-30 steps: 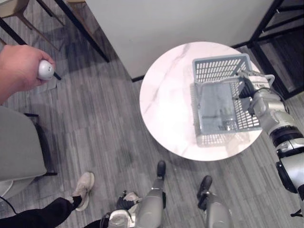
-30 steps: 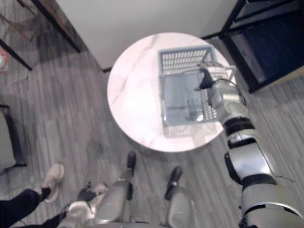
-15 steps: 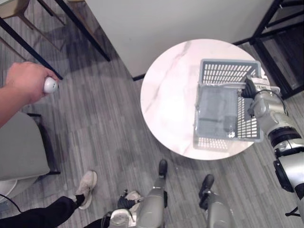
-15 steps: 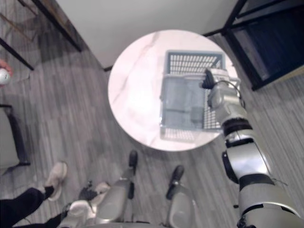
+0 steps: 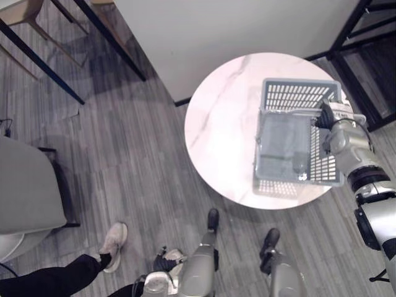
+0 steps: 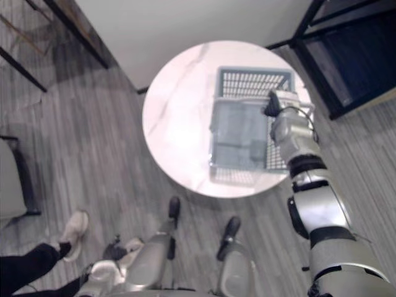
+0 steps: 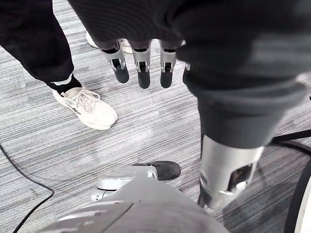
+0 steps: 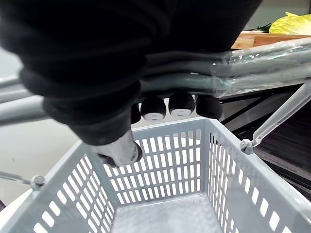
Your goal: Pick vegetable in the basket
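While the grey basket (image 5: 297, 93) is at the round surface's (image 5: 223, 124) right side, the right hand (image 5: 331, 124) curls round its handle (image 8: 252, 73). A yellow leafy vegetable (image 8: 297, 22) lies apart on a shelf (image 8: 262, 39) beyond. The left hand (image 7: 141, 63) hangs with fingers straight.

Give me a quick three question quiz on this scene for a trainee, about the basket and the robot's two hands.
1. True or false: the left hand is holding a vegetable.
2. Pick one. The grey basket is over: A, the round marble table; B, a sink; C, a stove.
3. Which part of the basket is the right hand curled round?

Key: 1 false, its straight fingers hang down with nothing in them. 2 A. 3 the handle.
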Controlling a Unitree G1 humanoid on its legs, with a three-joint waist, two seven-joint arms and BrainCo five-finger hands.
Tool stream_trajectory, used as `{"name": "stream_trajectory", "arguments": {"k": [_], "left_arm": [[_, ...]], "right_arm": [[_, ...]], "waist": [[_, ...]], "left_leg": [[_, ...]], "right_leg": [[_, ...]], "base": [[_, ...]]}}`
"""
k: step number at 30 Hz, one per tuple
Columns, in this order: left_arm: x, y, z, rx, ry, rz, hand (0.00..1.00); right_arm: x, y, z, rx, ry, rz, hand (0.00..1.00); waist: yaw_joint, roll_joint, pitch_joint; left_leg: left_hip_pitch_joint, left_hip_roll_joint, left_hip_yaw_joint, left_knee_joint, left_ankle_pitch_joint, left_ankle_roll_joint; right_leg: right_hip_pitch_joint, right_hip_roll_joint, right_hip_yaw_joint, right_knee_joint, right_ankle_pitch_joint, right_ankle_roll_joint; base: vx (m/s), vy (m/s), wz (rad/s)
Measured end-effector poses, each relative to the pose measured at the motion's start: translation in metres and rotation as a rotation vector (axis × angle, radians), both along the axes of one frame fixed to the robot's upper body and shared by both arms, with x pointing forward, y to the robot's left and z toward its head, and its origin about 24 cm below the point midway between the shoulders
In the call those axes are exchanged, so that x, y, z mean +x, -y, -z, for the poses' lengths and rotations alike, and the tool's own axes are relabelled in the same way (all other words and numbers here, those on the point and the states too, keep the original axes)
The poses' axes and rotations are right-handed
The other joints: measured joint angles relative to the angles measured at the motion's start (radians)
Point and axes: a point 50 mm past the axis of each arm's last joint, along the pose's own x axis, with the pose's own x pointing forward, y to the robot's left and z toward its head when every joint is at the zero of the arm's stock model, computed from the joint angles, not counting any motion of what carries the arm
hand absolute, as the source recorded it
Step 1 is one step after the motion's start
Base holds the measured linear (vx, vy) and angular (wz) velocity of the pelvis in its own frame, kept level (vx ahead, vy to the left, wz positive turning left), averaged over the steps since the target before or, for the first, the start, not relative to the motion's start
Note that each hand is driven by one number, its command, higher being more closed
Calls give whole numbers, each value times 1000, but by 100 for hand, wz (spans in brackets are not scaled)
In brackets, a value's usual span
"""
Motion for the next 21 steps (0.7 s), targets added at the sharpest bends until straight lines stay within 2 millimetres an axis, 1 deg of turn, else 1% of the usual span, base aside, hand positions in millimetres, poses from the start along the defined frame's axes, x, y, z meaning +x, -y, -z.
{"name": "stream_trajectory", "arguments": {"k": [4, 5, 7, 9, 12, 13, 15, 17, 19, 20, 21], "left_arm": [[4, 1, -2, -3, 6, 0, 0], [5, 0, -2, -5, 7, -10, 0], [5, 0, -2, -10, 10, -29, 0], [4, -3, -2, -9, 1, -47, 0], [-3, -6, 0, 1, -20, -45, 0], [-9, -7, 2, 5, -38, -38, 0], [-17, -10, 4, 4, -57, -52, 0], [-28, -12, 9, 18, -100, -42, 0], [-32, -13, 11, 13, -123, -49, 0], [-33, -12, 11, 6, -128, -46, 0], [-36, -13, 12, 10, -137, -41, 0]], "right_arm": [[-8, -8, 14, 48, -20, -42, 100], [-13, -13, 20, 61, -21, -73, 100], [-20, -21, 29, 81, -31, -124, 100], [-32, -31, 40, 95, -51, -187, 100], [-44, -39, 51, 106, -74, -247, 100], [-52, -42, 59, 111, -92, -273, 100], [-62, -47, 67, 118, -106, -311, 100], [-73, -49, 77, 149, -131, -334, 100], [-82, -47, 83, 162, -142, -342, 100], [-85, -47, 84, 160, -142, -349, 100], [-91, -46, 86, 153, -149, -360, 100]], "waist": [[-4, -1, -1], [-5, -5, -3], [-16, -5, -6], [-30, -12, -41], [-39, -28, -79], [-46, -37, -112], [-55, -54, -141], [-70, -69, -180], [-70, -73, -202], [-72, -73, -203], [-85, -70, -208]], "left_leg": [[32, 8, 18, 0, -8, -11], [45, 9, 26, 0, -11, -15], [65, 9, 35, 0, -13, -18], [71, 13, 52, 0, -15, -20], [90, 16, 63, 0, -19, -24], [94, 17, 69, 0, -26, -20], [109, 20, 84, 0, -34, -22], [121, 28, 97, -3, -45, -15], [126, 33, 111, -4, -54, -17], [132, 33, 114, -4, -55, -16], [139, 32, 114, -5, -57, -16]], "right_leg": [[25, 0, 12, 0, 0, 0], [31, 0, 23, 0, 0, 0], [45, -1, 32, 0, 0, 0], [46, 0, 41, -2, 0, 1], [57, 4, 58, -9, 1, 2], [62, 11, 63, -21, 4, 5], [76, 18, 77, -40, 7, 10], [83, 25, 90, -58, 10, 13], [85, 32, 106, -71, 16, 18], [91, 32, 111, -74, 17, 19], [102, 33, 111, -83, 19, 22]], "base": [[24, -18, -8], [28, -9, -21], [14, -6, -18], [8, 0, -13], [9, -7, -18], [13, 1, -18], [16, 4, -24], [-10, -7, -21], [-10, -1, -21], [-12, 5, -15], [-14, 6, -4]]}}
